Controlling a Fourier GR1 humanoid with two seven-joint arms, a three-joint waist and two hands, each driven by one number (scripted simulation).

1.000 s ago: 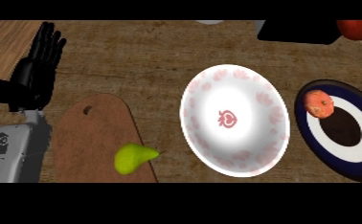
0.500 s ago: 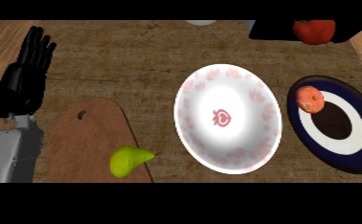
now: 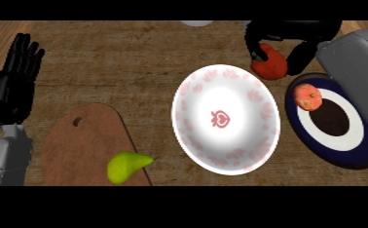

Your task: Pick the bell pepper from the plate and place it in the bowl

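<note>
The robot's right hand [image 3: 287, 39], at about one o'clock in the head view, has its black fingers curled round a red bell pepper [image 3: 268, 64] and holds it above the wooden counter [image 3: 129, 61], just off the rim of the white bowl with a pink pattern [image 3: 225, 119] and apart from the dark blue plate with a white ring round a dark centre [image 3: 338, 129] at three o'clock. A small orange-red fruit [image 3: 307, 97] lies on that plate. The left hand [image 3: 20, 76] rests at nine o'clock, fingers straight and apart. At seven o'clock a yellow-green pear [image 3: 126, 166] sits on a brown wooden cutting board [image 3: 82, 144]. The carry step looks under way; next the pepper needs bringing over the bowl's middle, lowering, then the fingers parting.
</note>
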